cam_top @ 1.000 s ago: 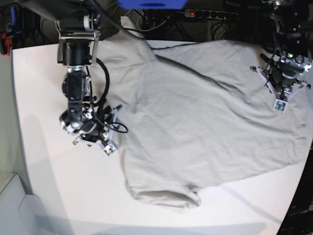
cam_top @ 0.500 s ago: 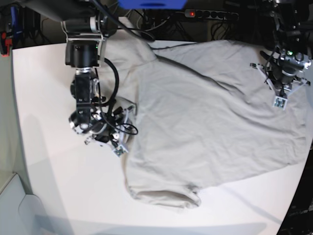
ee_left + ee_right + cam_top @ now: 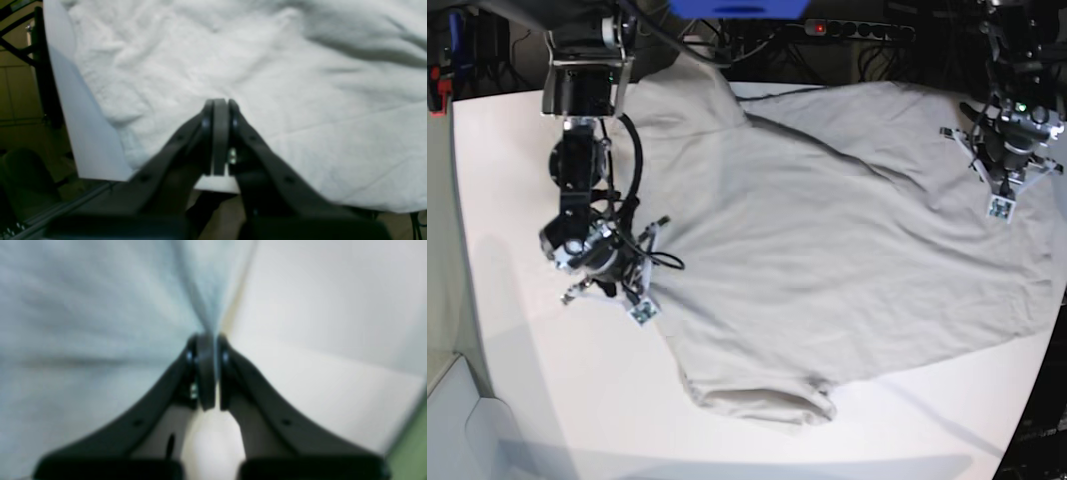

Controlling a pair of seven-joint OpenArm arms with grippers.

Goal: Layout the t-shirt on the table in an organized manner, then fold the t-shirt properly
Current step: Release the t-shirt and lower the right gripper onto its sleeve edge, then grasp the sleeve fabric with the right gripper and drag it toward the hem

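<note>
The t-shirt [image 3: 827, 240] lies spread across the tabletop [image 3: 517, 380], reaching its far and right edges. The right hand [image 3: 208, 336] has closed on the shirt's left edge, where a second ago it stood wide beside it. The left hand [image 3: 218, 101] stays closed, empty, above the fabric.

White table [image 3: 547, 400], wrinkled beige t-shirt [image 3: 827, 250] spread across it, hem overhanging the right edge

t-shirt [image 3: 827, 260]: soft wrinkly cloth, matt | table [image 3: 517, 200]: smooth matt white
</note>
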